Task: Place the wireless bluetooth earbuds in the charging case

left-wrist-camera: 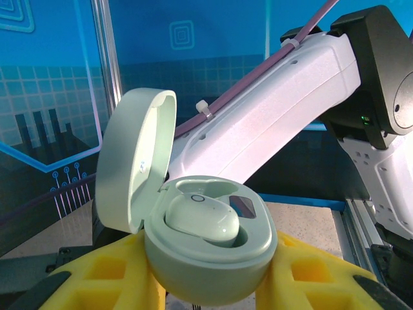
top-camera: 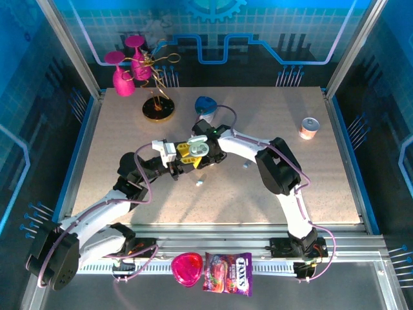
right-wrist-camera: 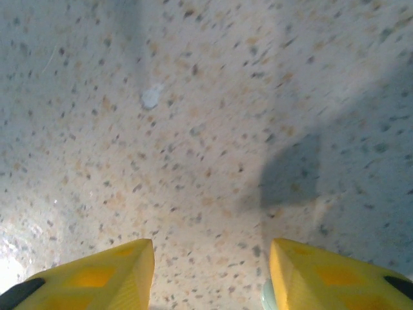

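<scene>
Top external: left hand tight on the open charging case; right hand beside it, downward-pointing, part-open.

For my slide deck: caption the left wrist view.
Open charging case clamped in the left end effector, one earbud seated inside.

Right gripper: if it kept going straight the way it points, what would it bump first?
Most likely the bare speckled table. The right gripper points down at it, jaws open and empty. A tiny whitish earbud sits off to the left.
</scene>
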`<state>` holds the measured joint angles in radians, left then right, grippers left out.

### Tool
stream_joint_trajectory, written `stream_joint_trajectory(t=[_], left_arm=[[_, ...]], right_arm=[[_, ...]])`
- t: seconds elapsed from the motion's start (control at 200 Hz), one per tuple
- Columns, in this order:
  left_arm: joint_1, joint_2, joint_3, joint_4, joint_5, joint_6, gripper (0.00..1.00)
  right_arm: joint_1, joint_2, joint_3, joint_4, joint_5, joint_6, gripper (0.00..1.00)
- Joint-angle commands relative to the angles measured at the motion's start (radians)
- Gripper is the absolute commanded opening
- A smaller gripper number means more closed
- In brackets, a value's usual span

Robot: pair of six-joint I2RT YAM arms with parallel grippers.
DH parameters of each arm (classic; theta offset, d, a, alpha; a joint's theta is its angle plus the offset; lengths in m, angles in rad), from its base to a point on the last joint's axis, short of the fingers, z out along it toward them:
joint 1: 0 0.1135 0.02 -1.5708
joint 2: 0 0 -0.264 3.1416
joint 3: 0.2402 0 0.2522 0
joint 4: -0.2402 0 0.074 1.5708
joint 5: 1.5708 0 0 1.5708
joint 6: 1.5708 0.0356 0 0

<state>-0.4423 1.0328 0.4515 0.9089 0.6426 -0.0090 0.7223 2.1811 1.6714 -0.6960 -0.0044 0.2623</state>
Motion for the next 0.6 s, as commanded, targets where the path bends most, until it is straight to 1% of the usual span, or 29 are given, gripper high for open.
stream_joint_trajectory(t=[0.0,0.07,0.16,0.255,0.33,0.485,0.595], left_arm=[[0.002,-0.020,0.000,0.001,0.009,0.000,0.32],[0.002,-0.020,0.000,0.001,0.010,0.000,0.32],[0.002,-0.023,0.000,0.003,0.011,-0.002,0.32],[0.002,-0.030,0.001,-0.003,0.011,0.000,0.32],[0.002,-0.031,0.001,-0.007,0.010,0.003,0.32],[0.001,-0.025,0.001,-0.004,0.011,0.003,0.32],[0.001,-0.020,0.001,0.004,0.013,0.000,0.32]], right_arm=[[0.015,-0.061,-0.023,-0.053,0.017,-0.020,0.50],[0.015,-0.113,-0.080,0.016,0.010,-0.003,0.50],[0.009,-0.191,-0.184,0.153,0.000,0.039,0.52],[-0.014,-0.264,-0.301,0.288,-0.007,0.127,0.55],[-0.034,-0.309,-0.381,0.370,-0.004,0.208,0.55],[-0.063,-0.371,-0.520,0.490,-0.017,0.415,0.52],[-0.087,-0.353,-0.553,0.513,-0.067,0.485,0.50]])
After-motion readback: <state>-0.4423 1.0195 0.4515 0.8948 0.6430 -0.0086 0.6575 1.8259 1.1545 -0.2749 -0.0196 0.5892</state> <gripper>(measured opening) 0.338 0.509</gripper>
